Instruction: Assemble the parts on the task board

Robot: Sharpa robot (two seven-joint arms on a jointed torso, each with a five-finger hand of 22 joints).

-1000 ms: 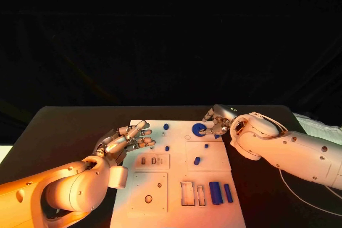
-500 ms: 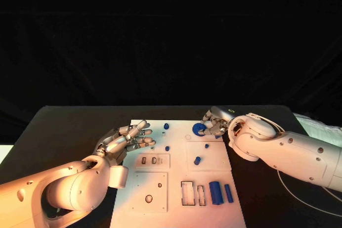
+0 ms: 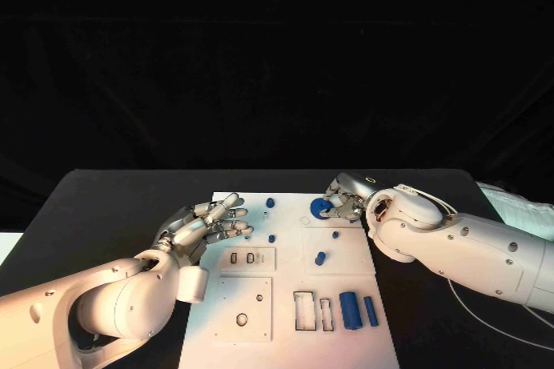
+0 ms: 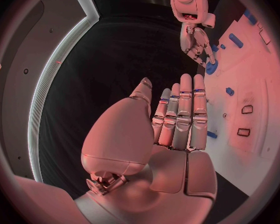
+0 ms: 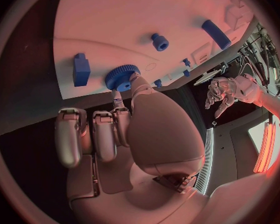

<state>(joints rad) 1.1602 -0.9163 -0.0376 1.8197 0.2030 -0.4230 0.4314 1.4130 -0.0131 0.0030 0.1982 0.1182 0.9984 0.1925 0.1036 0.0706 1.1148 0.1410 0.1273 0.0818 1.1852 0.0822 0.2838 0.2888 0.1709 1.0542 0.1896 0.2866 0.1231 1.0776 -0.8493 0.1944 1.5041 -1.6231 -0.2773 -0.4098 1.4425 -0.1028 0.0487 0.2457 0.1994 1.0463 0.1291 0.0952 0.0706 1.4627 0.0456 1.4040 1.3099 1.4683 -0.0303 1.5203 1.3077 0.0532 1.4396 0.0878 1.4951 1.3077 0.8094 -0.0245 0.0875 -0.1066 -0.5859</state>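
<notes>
Blue knurled knob (image 3: 321, 210), pinched at its ribbed rim by the right hand (image 3: 344, 198), sat at the far right of the task board (image 3: 347, 261); it looked light, rigid and grippy. The left hand (image 3: 208, 229) hovered empty, fingers straight and close together.

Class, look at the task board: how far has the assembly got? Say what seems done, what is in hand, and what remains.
Done: hard to tell; small blue pegs seem to stand on the task board. In hand: the right robot hand pinches a blue knurled wheel at the far edge. Left: two blue bars lie beside empty rectangular slots. The left robot hand hovers empty.
</notes>
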